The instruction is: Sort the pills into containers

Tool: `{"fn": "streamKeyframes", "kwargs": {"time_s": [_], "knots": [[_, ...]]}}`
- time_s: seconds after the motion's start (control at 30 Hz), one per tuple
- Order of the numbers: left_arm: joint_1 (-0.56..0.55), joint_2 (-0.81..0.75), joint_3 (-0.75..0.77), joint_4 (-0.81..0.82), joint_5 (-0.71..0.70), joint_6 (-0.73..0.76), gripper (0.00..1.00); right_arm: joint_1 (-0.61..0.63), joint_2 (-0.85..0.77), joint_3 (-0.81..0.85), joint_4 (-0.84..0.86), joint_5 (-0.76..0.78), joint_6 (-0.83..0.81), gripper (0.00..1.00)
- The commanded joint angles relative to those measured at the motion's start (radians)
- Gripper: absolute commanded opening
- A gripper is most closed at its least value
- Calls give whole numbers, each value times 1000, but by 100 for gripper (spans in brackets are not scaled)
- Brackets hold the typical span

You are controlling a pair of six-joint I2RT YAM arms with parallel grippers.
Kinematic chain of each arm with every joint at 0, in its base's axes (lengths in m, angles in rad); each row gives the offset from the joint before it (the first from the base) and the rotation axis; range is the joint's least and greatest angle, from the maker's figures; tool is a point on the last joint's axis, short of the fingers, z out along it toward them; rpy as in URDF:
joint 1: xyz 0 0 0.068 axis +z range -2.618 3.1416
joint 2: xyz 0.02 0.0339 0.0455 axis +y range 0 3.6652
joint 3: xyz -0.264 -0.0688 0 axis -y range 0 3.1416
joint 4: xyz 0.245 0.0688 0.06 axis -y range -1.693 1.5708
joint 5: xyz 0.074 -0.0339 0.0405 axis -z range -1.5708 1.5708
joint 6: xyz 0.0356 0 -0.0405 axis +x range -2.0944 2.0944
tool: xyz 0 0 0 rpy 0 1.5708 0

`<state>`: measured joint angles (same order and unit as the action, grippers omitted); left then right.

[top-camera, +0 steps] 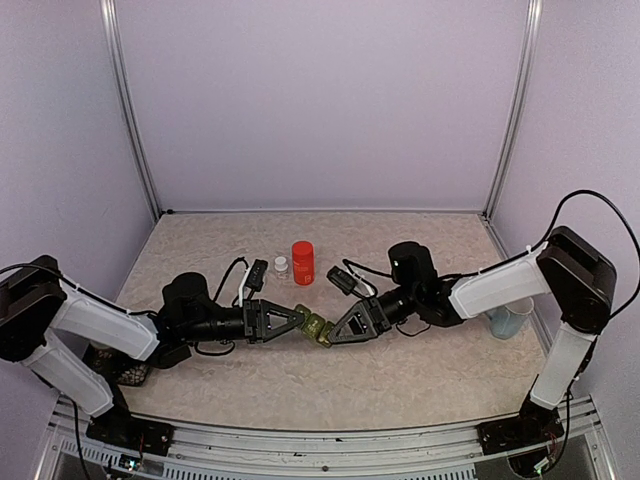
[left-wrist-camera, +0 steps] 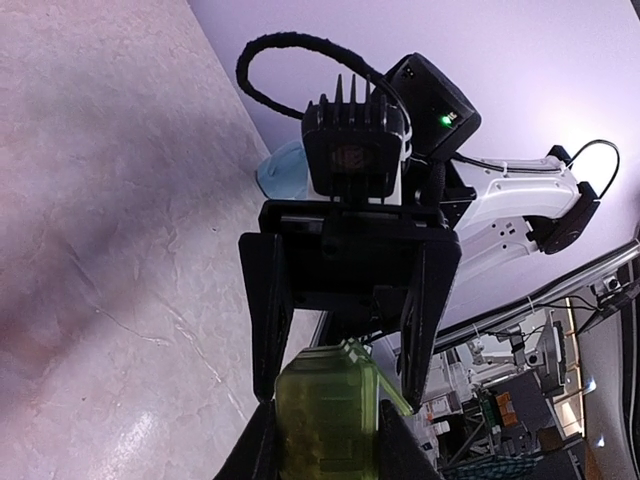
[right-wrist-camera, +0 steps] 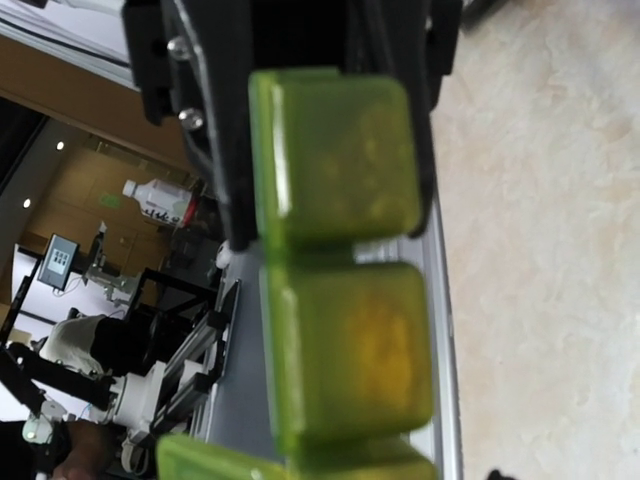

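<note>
Meeting over the middle of the desk (top-camera: 400, 385), two arms hold the green pill strip (top-camera: 318, 329) between them. Here the left claw (top-camera: 303, 324) pinches one end, while the right claw (top-camera: 334, 333) stands wide astride the other, not visibly clamped. One lid stands open and yellow-orange pills show through, so sorting seems begun. A blue mug (top-camera: 508, 320) sits by the right edge, with a red bottle (top-camera: 302, 262) and tiny jar (top-camera: 281, 265) toward the back. Nothing seems to block the arms.

We see the containers (top-camera: 317, 328) as a small, translucent yellow-green strip of joined square compartments with rounded corners. The right wrist view (right-wrist-camera: 340, 260) shows 2 whole squares and the edge of a 3rd. The strip sits above the table (top-camera: 400, 385), roughly level. One end is pinched in the left gripper (top-camera: 308, 322), and the other lies between the spread fingers of the right gripper (top-camera: 328, 336).
</note>
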<state>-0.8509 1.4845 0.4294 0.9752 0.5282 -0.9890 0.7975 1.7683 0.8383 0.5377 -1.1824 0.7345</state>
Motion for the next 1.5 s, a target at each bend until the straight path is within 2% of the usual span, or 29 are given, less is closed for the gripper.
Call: {"fn": "streamKeyframes", "kwargs": {"time_s": [0.0,0.23,0.37,0.73,1.0,1.47], "knots": [[-5,-30,2,-22,-30,25,19,13,0,54,-112,47,-78,67],[-7,-30,10,-45,-43,30,19,29,-10,107,-257,115,-166,61],[-7,-33,11,-47,-44,31,19,32,-4,108,-261,112,-172,53],[1,-56,11,-67,-51,35,19,38,3,108,-279,118,-192,47],[1,-57,13,-75,-69,27,19,47,-10,138,-365,188,-246,44],[6,-70,-2,-75,-86,18,19,64,-29,161,-445,286,-316,28]]}}
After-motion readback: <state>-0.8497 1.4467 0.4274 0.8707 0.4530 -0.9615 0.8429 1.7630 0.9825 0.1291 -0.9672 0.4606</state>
